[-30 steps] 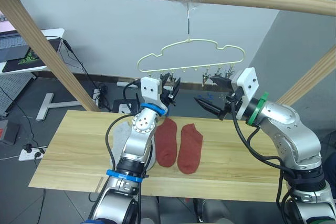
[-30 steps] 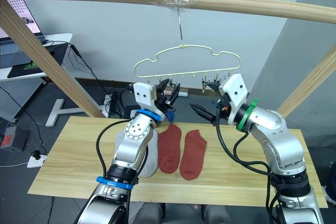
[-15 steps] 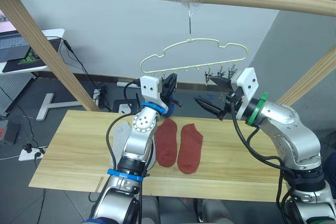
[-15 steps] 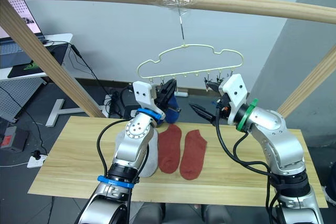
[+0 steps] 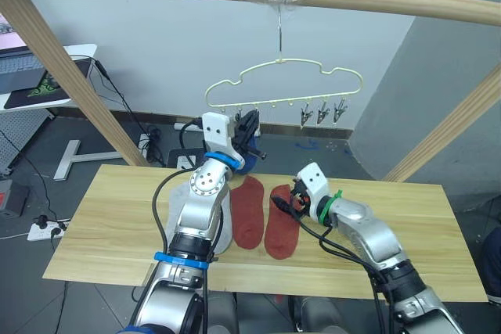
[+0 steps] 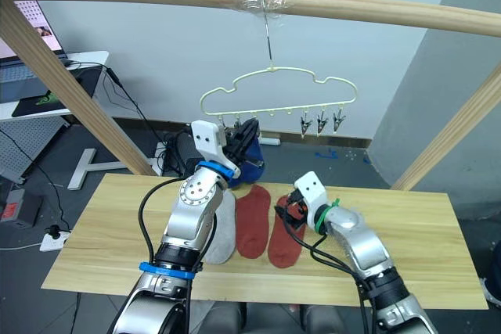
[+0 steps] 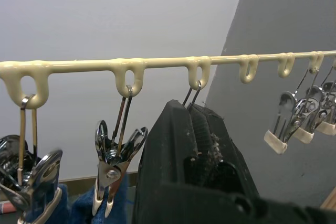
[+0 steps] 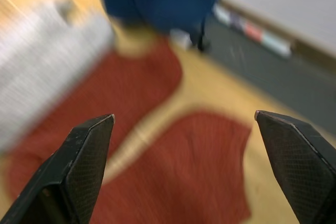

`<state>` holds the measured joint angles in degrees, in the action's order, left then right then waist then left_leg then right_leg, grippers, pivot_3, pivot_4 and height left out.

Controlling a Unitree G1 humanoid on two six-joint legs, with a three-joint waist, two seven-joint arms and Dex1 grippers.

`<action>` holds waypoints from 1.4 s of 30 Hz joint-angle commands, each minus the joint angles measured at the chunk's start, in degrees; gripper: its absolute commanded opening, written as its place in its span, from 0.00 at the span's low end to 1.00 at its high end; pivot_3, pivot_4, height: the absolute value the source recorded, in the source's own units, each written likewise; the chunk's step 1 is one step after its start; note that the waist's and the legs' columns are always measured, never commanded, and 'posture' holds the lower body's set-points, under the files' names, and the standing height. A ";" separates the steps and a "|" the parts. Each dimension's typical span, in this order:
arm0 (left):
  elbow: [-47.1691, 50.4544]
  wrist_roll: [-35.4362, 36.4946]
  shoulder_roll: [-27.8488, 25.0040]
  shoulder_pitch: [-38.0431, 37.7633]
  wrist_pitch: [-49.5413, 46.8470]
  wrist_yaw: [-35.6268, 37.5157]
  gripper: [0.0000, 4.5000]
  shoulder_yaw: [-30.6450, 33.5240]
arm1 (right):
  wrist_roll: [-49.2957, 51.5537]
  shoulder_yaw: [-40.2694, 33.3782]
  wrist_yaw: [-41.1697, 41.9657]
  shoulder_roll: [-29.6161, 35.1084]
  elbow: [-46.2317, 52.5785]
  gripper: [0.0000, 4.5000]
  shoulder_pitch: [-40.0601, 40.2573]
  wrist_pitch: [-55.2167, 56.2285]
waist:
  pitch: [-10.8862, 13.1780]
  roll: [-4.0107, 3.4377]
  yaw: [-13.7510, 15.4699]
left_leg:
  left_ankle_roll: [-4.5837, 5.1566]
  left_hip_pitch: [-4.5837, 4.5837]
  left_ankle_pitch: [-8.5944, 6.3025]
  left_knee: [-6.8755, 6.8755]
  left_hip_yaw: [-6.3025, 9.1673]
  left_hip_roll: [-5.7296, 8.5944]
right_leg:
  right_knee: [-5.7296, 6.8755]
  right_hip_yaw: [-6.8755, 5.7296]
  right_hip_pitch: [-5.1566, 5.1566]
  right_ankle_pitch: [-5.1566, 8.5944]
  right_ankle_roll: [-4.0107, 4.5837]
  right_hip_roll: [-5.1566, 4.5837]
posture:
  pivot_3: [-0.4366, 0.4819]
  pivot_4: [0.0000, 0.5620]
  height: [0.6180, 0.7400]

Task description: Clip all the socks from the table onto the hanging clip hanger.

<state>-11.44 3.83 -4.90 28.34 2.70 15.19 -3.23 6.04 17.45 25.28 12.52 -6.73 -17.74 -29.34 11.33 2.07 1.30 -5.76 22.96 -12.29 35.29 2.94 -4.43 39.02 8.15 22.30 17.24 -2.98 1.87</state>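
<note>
The right gripper (image 5: 283,202) has been dropped from beside the clip hanger (image 5: 283,87) down to the surface (image 5: 117,224), and the hanger has been swung slightly back to the robot's left. The right jaws are spread wide apart and are held just over the top end of the right rust red sock (image 5: 280,220). In the right wrist view the two black fingertips (image 8: 86,153) are seen well apart with that sock (image 8: 207,174) between them. The left rust red sock (image 5: 247,210) is laid just beside it, both near the middle of the surface. A light grey sock (image 6: 221,228) is laid on the robot's-left side of the red pair, partly hidden by the left arm. The left gripper (image 5: 249,125) is raised at the hanger's row of clips, toward its left end. In the left wrist view the left jaws are pressed together on a metal clip (image 7: 193,94) hung from a loop of the hanger. A blue sock (image 6: 249,170) is hung from clips at the hanger's left end, behind the left gripper. Three empty clips (image 5: 319,113) are bunched at the hanger's right end. The hanger is hooked to a wooden pole (image 5: 376,1) above the surface's far edge.
</note>
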 commanded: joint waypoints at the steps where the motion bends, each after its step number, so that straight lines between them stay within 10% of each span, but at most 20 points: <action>1: 2.49 -0.14 0.63 -0.51 -0.76 -0.38 0.00 -0.45 | -3.89 2.41 -0.20 -0.85 -6.94 1.00 -1.76 4.78 | 0.00 0.00 0.00 | 0.00 0.00 0.00 0.00 0.00 0.00 | 0.00 0.01 0.00 0.00 0.00 0.00 | 0.61 0.28 1.00; 9: 3.15 -0.36 0.77 -1.05 -1.58 -0.79 0.00 -0.49 | -7.17 1.64 -1.04 -2.01 -17.58 0.87 -2.00 7.71 | -0.07 -0.02 0.03 | 0.00 -0.07 0.00 -0.01 0.00 -0.01 | 0.02 -0.01 -0.05 0.00 0.00 0.00 | 0.62 0.28 1.00; 20: 2.52 -0.46 0.29 -0.63 -1.97 -0.76 0.00 -0.37 | -15.68 7.23 3.65 5.85 -15.53 0.01 1.24 17.96 | -0.25 -0.12 0.03 | 0.00 -0.06 0.00 0.21 0.00 0.01 | 0.01 0.02 -0.14 -0.03 -0.06 0.00 | 0.61 0.27 1.00; 42: 10.80 36.39 5.22 0.58 -41.88 4.05 0.00 11.47 | -10.61 -1.87 8.50 10.07 20.86 0.01 1.99 12.63 | -0.26 -0.13 -0.78 | 0.01 0.00 -0.01 0.63 0.08 0.03 | 0.03 0.08 -0.26 0.02 -0.44 0.04 | 0.58 0.27 1.00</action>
<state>-1.48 39.60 0.59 29.40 -37.33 18.95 9.31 -5.40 16.88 34.56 22.97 12.32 -14.70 -16.70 11.07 1.94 0.52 -5.75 22.96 -12.30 35.93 3.02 -4.40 39.04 8.23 22.04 17.26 -3.43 1.91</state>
